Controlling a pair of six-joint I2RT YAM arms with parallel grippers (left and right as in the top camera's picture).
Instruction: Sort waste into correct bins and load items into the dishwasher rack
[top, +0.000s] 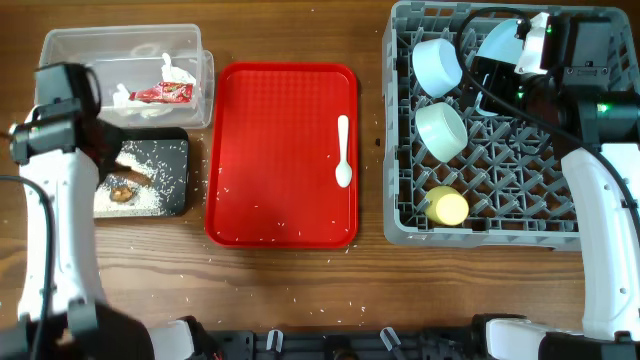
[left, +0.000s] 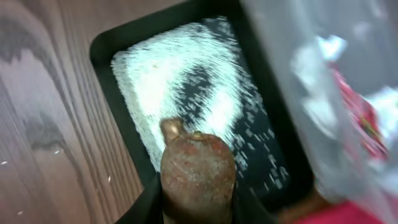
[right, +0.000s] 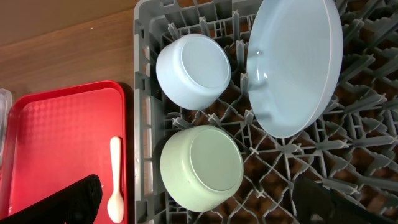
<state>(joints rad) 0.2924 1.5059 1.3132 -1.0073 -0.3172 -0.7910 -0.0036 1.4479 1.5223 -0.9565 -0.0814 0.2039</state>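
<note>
Rice grains (left: 161, 74) spread over the shallow black tray (top: 186, 172) at nine o'clock of the overhead view, small brown lump (top: 121, 192) among them. Above that tray, left gripper (left: 198, 208), fingers (left: 146, 206) closed narrow on the long brown food stick (left: 198, 171), seen end-on from the wrist. At ten o'clock, just beside the black tray, clear plastic tub (top: 60, 45) with crumpled white tissue (top: 178, 72) and red snack wrapper (top: 165, 93) inside. In the centre, flat red serving tray (top: 260, 150), white plastic spoon (top: 343, 150) lying near its three o'clock edge, bowl end toward six. At three o'clock, grey dishwasher rack (top: 400, 230): whitish bowl (top: 437, 66) and mint-green bowl (top: 440, 130) bases up at its ten and nine; pale-blue plate (top: 497, 42) on edge at twelve; yellow cup (top: 447, 207) at seven. Over the rack, right gripper (right: 196, 186), its own fingers spread wide, holding nothing. Stray grains on the wooden table (top: 300, 290) at six.
</note>
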